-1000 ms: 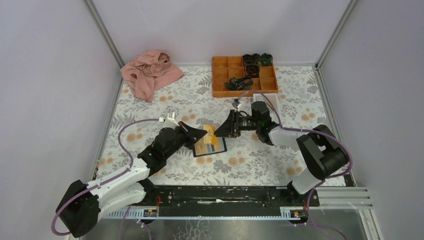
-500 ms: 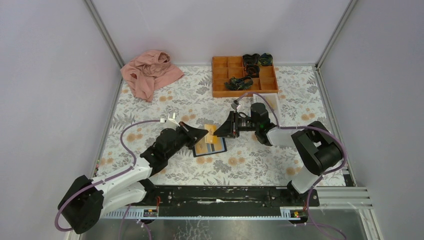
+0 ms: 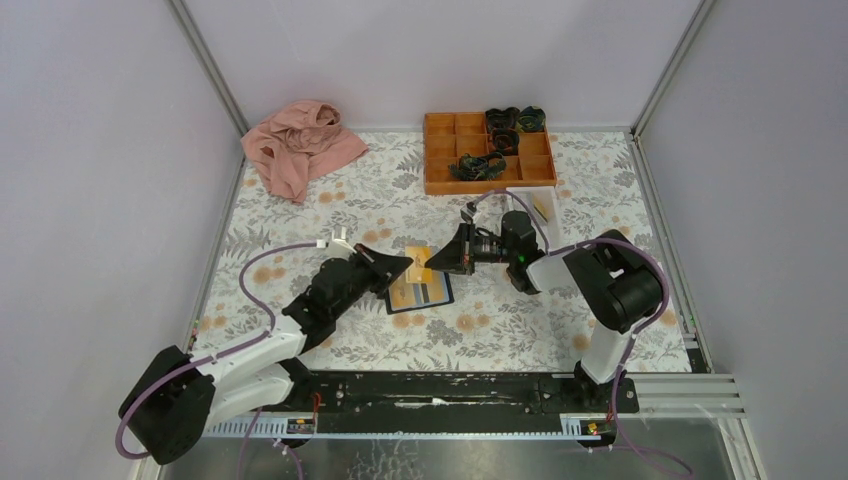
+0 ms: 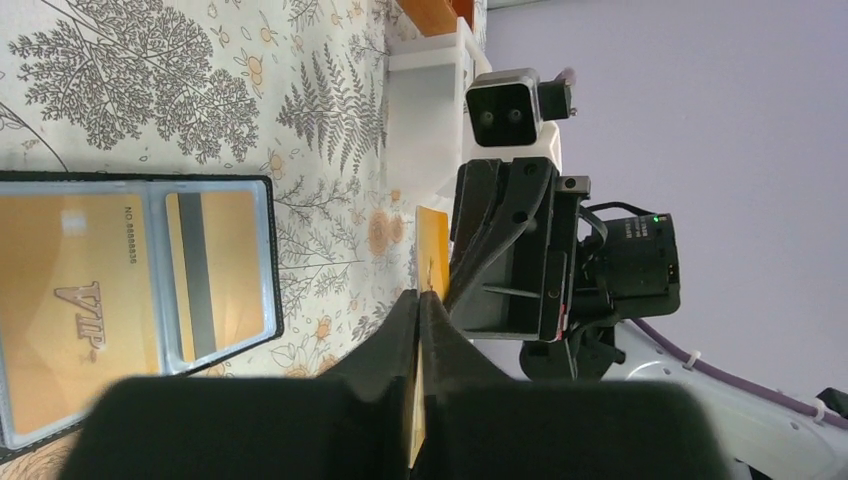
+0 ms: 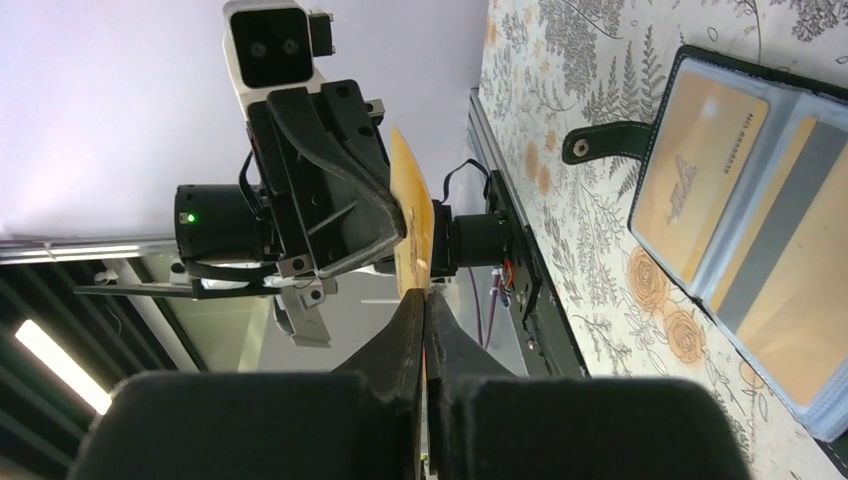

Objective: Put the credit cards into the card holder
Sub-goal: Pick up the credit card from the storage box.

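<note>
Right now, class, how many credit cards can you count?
3. A VIP card and a striped card in the card holder; a third card pinched between left gripper and right gripper. The white tray may hide more.

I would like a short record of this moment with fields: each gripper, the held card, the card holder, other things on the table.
left gripper: shut on orange card
right gripper: shut on the same card, from the opposite side
orange card: roughly flat, off the table
card holder: open, flat on the table, holding VIP card and striped card
other things: orange tray and pink cloth at the far edge
</note>
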Robot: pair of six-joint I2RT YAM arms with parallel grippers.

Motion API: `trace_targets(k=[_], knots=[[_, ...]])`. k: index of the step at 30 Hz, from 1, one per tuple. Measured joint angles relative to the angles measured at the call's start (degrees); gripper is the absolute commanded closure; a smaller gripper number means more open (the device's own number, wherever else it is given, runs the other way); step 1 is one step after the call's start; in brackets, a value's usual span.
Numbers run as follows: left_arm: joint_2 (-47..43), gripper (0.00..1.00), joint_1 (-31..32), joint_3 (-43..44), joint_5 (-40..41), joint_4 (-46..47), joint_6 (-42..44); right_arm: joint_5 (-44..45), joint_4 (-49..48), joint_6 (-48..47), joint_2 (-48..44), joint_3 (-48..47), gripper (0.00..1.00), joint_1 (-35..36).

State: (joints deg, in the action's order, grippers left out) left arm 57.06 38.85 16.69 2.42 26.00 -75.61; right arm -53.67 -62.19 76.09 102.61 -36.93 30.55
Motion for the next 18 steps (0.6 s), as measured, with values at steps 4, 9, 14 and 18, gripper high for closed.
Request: trace_targets(k=[4, 9, 14, 18], knots=[[-0.50, 0.48, 0.07, 0.02, 0.39, -1.05, 0.24, -0.35, -3.06, 2.23, 0.37, 0.02, 1.00, 0.09], [-6.21, 0.37, 0.15, 0.24, 2.51, -8.70, 1.11, -0.39, 2.95, -1.97, -2.23, -0.79, 1.00, 0.48], [-11.50, 0.41, 0.15, 0.74, 6.34, -17.31, 2.01, 3.08, 27.39, -17.49, -9.27, -6.86, 1.00, 0.59], [-10.62, 0.50, 0.15, 2.21, 7.76, -23.50, 3.52, 10.08, 47.19, -30.77, -12.79, -15.10, 1.00, 0.59]])
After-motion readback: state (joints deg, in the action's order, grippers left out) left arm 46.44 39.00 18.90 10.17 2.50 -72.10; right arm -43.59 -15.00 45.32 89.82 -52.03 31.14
